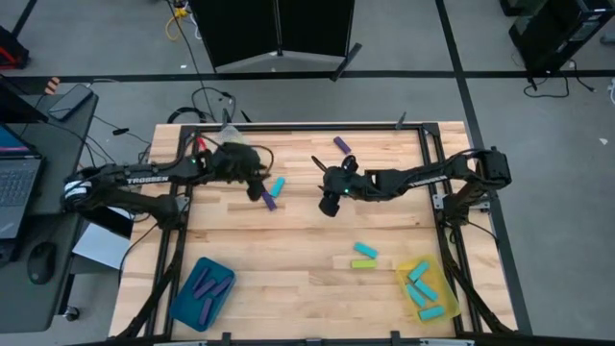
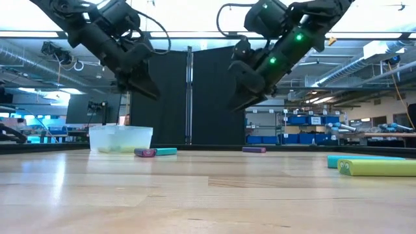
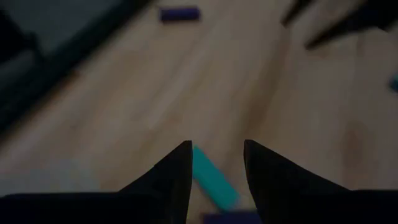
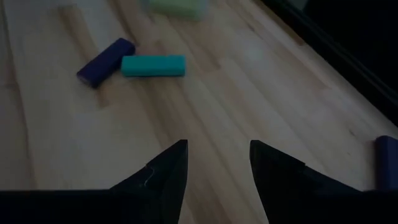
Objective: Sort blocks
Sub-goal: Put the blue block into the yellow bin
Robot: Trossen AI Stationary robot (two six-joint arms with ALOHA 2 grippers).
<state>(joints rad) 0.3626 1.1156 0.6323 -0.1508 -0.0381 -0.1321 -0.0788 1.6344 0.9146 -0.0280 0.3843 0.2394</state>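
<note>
A cyan block [image 1: 279, 185] and a purple block [image 1: 271, 202] lie side by side on the wooden table, left of centre. My left gripper [image 1: 259, 190] hovers open well above them. In the left wrist view the cyan block [image 3: 211, 180] shows past the gap between the fingertips. My right gripper [image 1: 332, 202] hangs open above bare wood near the centre, and its wrist view shows the same purple block [image 4: 106, 62] and cyan block [image 4: 153, 65] farther off. Another purple block [image 1: 341, 144] lies near the far edge. A cyan block [image 1: 365, 252] and a yellow-green block [image 1: 363, 263] lie toward the near right.
A teal tray [image 1: 202, 288] holding purple blocks sits at the near left. A yellow tray [image 1: 423, 288] with cyan blocks sits at the near right. A clear tray [image 2: 120, 138] with yellow-green blocks stands at the far left. Bare wood lies between the two near trays.
</note>
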